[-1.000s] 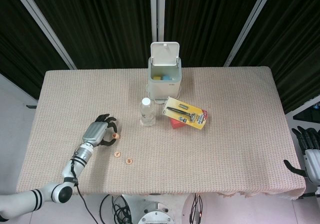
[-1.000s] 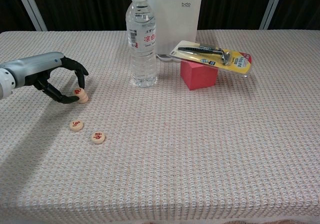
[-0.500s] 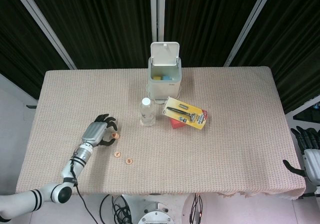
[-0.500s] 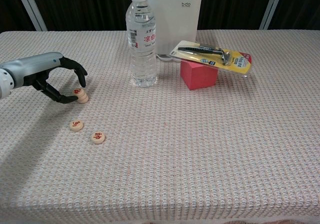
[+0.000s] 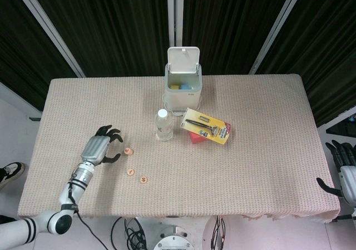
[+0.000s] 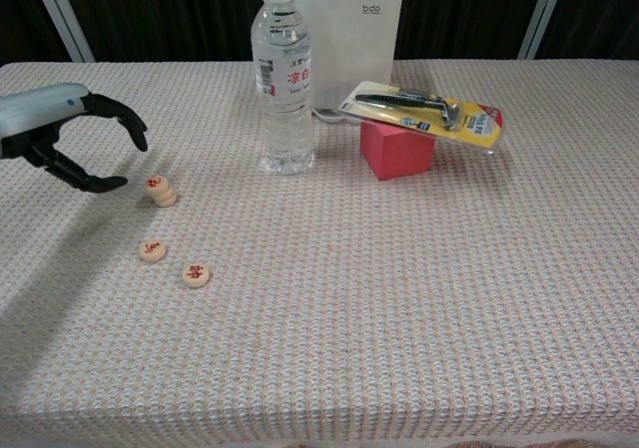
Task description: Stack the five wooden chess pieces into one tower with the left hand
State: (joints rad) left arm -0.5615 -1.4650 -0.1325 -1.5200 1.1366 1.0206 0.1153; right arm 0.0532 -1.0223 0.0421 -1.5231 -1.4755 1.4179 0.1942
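Note:
A short stack of round wooden chess pieces [image 6: 161,191] with red characters stands on the table's left part, also seen from above as the stack [image 5: 128,150]. Two single pieces lie flat nearer the front: one piece [image 6: 152,251] and another piece [image 6: 197,274], seen from above as the first piece [image 5: 131,172] and the second piece [image 5: 143,179]. My left hand [image 6: 75,139] hovers to the left of the stack, apart from it, fingers spread and curved, holding nothing; the head view shows the same left hand [image 5: 100,147]. My right hand [image 5: 345,172] hangs off the table's right edge.
A water bottle [image 6: 285,79] stands right of the stack. Behind it is a white bin [image 6: 351,24] with its lid up. A red block [image 6: 396,149] carries a yellow razor pack [image 6: 424,109]. The woven tablecloth [image 6: 399,298] covers the table.
My left hand has let go of the stack and drawn back to the left and upward. The stack and the two loose pieces stay where they were.

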